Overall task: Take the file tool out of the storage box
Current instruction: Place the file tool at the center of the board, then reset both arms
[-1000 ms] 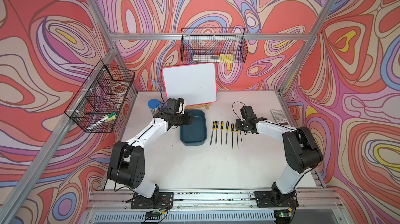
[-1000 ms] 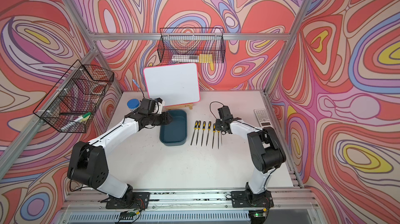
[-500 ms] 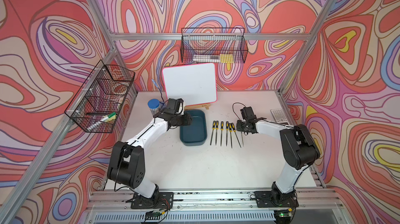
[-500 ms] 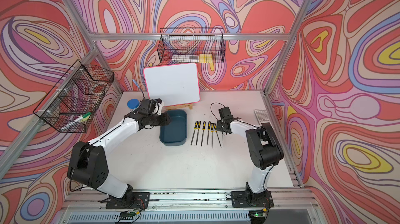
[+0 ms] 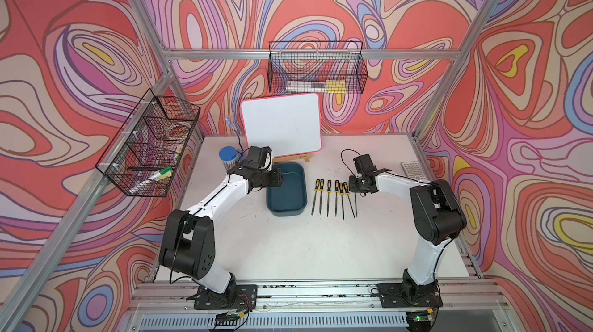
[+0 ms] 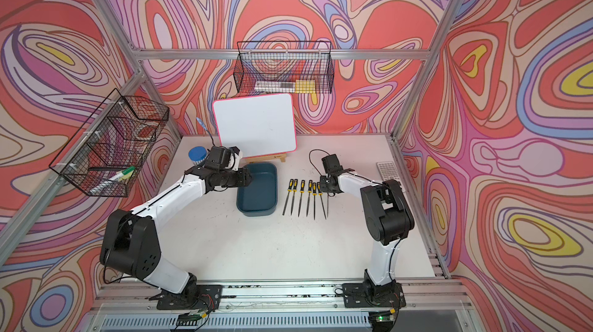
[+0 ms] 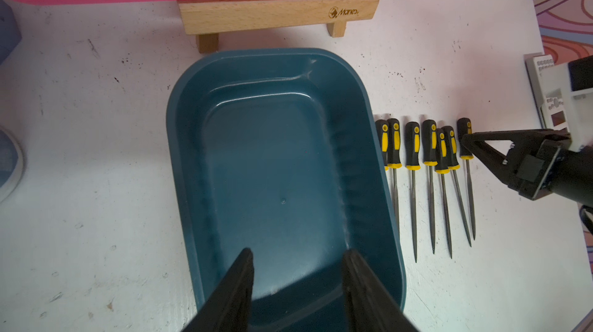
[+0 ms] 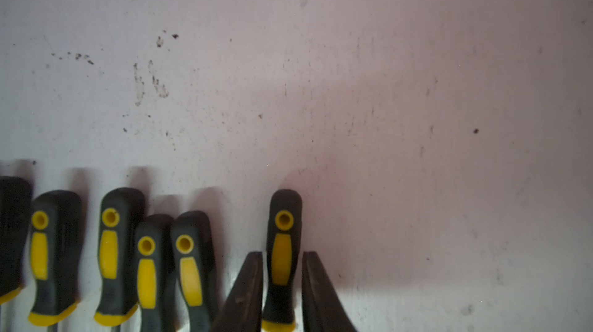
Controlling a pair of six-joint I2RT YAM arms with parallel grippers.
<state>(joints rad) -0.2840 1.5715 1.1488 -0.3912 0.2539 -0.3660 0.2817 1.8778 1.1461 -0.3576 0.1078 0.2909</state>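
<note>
The teal storage box (image 5: 288, 198) (image 6: 260, 198) (image 7: 272, 154) sits mid-table with nothing in it. Several black-and-yellow file tools (image 5: 329, 195) (image 6: 301, 198) lie in a row on the table right of it. My right gripper (image 5: 356, 186) (image 8: 282, 253) is low over the rightmost file tool (image 8: 282, 211) (image 7: 470, 198). Its fingers (image 8: 250, 282) flank the handle with thin gaps, so it is open. My left gripper (image 5: 278, 179) (image 7: 298, 255) hangs open over the box's left side with nothing between its fingers.
A pink-edged whiteboard (image 5: 280, 128) on a wooden easel (image 7: 276, 14) stands just behind the box. A blue-lidded jar (image 5: 227, 155) is at the back left and a grey keypad (image 5: 410, 168) at the right edge. Wire baskets (image 5: 316, 67) (image 5: 147, 144) hang on the walls.
The right gripper's jaws have parted slightly from the rightmost file tool's handle, which now lies straight at the end of the row. The left arm has not moved.
</note>
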